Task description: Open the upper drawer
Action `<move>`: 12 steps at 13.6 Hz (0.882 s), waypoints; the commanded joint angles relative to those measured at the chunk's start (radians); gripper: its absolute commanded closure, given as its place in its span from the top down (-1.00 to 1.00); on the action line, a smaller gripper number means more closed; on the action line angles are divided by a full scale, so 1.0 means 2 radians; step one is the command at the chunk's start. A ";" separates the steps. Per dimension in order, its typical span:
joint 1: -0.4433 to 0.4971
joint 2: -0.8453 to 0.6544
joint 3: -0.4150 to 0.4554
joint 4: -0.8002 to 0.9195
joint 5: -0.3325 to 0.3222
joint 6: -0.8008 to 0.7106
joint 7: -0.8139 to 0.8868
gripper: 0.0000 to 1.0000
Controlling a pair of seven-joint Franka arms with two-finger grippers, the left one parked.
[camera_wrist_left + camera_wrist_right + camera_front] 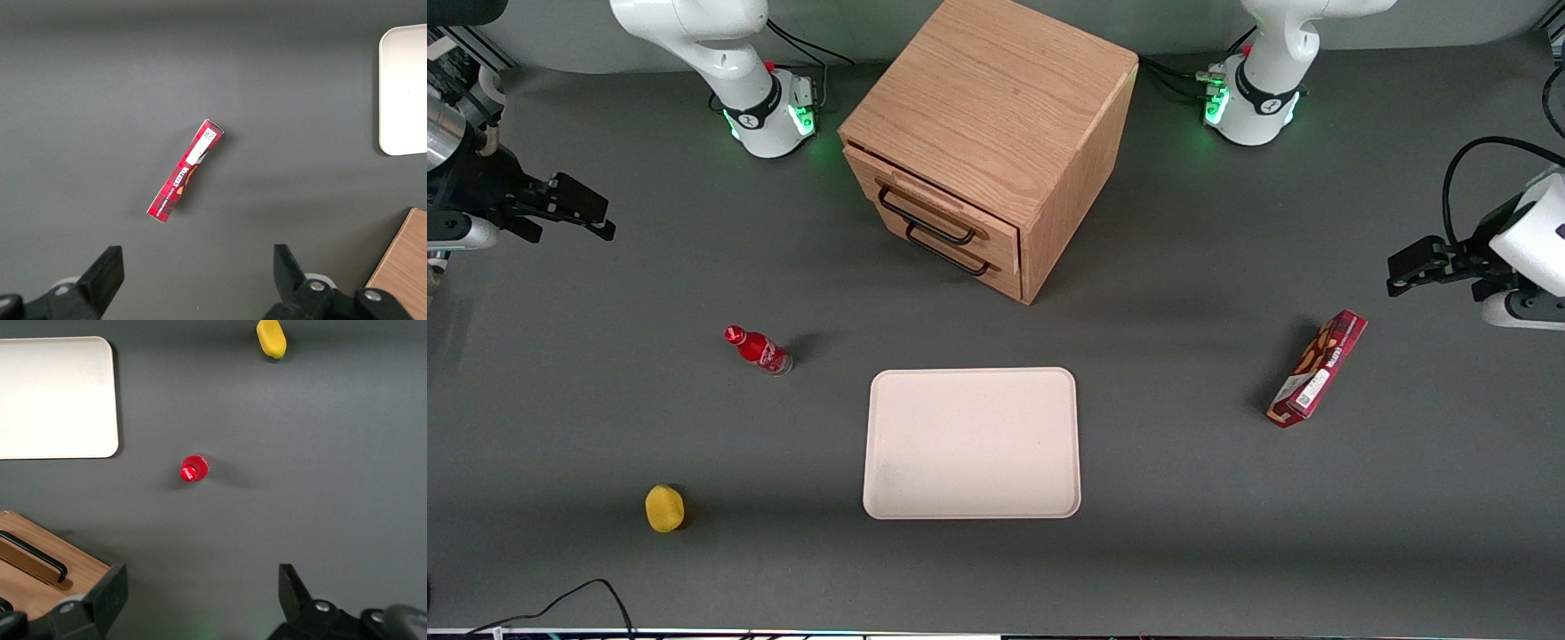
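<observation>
**Upper drawer shut, hand hovering clear**

Your working arm's hand (574, 213) hangs above the tabletop (1183, 462) at the working arm's end, well apart from the oak cabinet (996, 116). In the right wrist view the two black fingers (110, 590) stand wide apart with nothing between them but bare grey surface; the hand touches nothing.

The cabinet sits on the tabletop between the two arm bases, turned at an angle so its front faces partly toward the working arm's end and partly toward the front camera. The upper drawer (938, 200) looks closed, or very nearly so, its front lying close to flush with the cabinet's frame. Its black bar handle (927, 220) is untouched. The lower drawer (960, 258) lies directly beneath, with a like black handle (947, 252), and looks shut as well.

Other things you will see:
- A small red bottle (758, 349) stands nearer to the front camera than the cabinet, toward the working arm's end; in the wrist view you look down on its red cap (193, 469).
- A cream tray (971, 443) lies flat, nearer to the camera than the cabinet, beside the bottle.
- A yellow lemon-like object (664, 508) lies nearer to the camera than the bottle.
- A red snack box (1318, 368) lies toward the parked arm's end.
</observation>
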 commanded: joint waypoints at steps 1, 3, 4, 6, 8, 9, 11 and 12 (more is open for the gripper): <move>-0.001 0.006 -0.002 0.013 0.001 -0.005 -0.012 1.00; -0.001 0.007 -0.002 0.016 0.001 -0.007 -0.013 1.00; -0.001 0.007 -0.002 0.016 0.001 -0.007 -0.010 1.00; 0.000 0.006 -0.002 0.016 0.001 -0.009 -0.006 1.00; 0.000 0.006 -0.002 0.016 0.001 -0.010 -0.006 1.00; 0.000 0.006 -0.002 0.016 0.001 -0.010 -0.007 1.00; 0.001 0.006 -0.001 0.016 0.001 -0.010 -0.011 1.00; 0.002 0.005 -0.001 0.016 0.001 -0.010 -0.012 1.00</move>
